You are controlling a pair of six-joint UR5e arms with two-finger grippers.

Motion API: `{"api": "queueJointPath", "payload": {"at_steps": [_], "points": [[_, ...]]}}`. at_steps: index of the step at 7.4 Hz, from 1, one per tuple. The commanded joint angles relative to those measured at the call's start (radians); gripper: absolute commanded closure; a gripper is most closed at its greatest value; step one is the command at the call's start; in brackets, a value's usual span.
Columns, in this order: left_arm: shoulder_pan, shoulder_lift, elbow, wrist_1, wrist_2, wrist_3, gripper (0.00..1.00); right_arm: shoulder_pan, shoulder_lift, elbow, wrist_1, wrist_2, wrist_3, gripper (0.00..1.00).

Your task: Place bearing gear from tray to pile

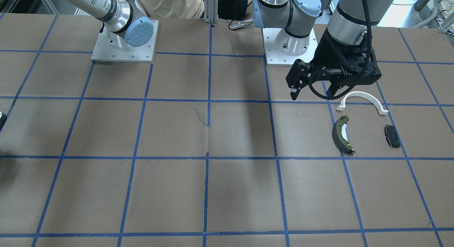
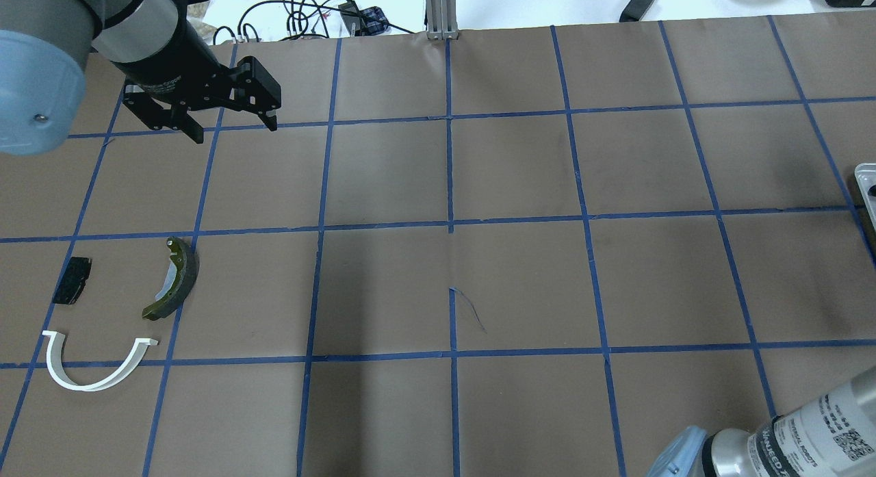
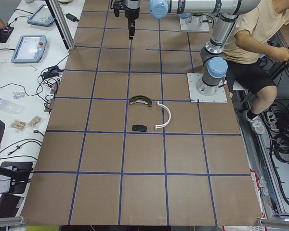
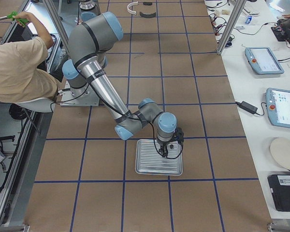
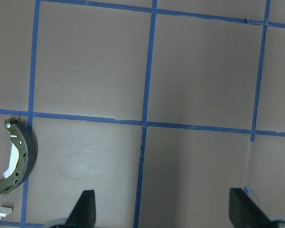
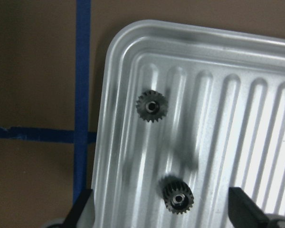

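Two small dark bearing gears (image 6: 152,106) (image 6: 178,196) lie in the ribbed metal tray (image 6: 256,118), which shows in the exterior right view (image 4: 152,166). My right gripper (image 6: 161,213) hangs open just above the tray, its jaws on either side of the nearer gear. The pile lies far off at the table's other end: a white half-ring arch (image 2: 87,387), a dark brake shoe (image 2: 179,278) and a black pad (image 2: 72,280). My left gripper (image 2: 235,129) is open and empty, raised beyond the pile.
Blue tape grids the brown table. An aluminium post (image 2: 441,11) stands at the far edge. A seated operator (image 4: 19,67) is beside the robot bases. Tablets and cables lie on the white side bench (image 4: 266,60).
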Motion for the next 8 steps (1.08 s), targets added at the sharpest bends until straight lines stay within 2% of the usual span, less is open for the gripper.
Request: {"api": "queueJointPath", "payload": {"at_steps": [1, 2, 3, 5, 6, 7, 8], "points": [[-0.001, 0.003, -0.001, 0.0, -0.001, -0.003, 0.0, -0.003, 0.017, 0.0, 0.003, -0.002, -0.014, 0.15], [-0.001, 0.004, -0.002, 0.0, -0.001, -0.003, 0.0, -0.003, 0.021, 0.0, 0.005, -0.025, -0.014, 0.33], [-0.001, 0.004, -0.004, 0.0, -0.001, -0.008, 0.0, -0.003, 0.02, -0.006, 0.0, -0.028, -0.014, 0.46], [-0.003, 0.001, -0.001, 0.0, -0.001, -0.009, 0.0, -0.003, 0.018, -0.01, -0.015, -0.029, -0.014, 0.49], [-0.001, 0.001, 0.001, 0.0, -0.003, -0.003, 0.0, -0.001, 0.022, -0.007, -0.021, -0.027, -0.014, 0.6], [-0.001, 0.006, -0.002, 0.0, -0.003, 0.001, 0.0, -0.001, 0.028, -0.009, -0.023, -0.027, -0.014, 0.77], [-0.001, 0.013, 0.001, -0.006, 0.0, 0.002, 0.0, -0.001, 0.029, -0.007, -0.024, -0.025, -0.014, 0.84]]}}
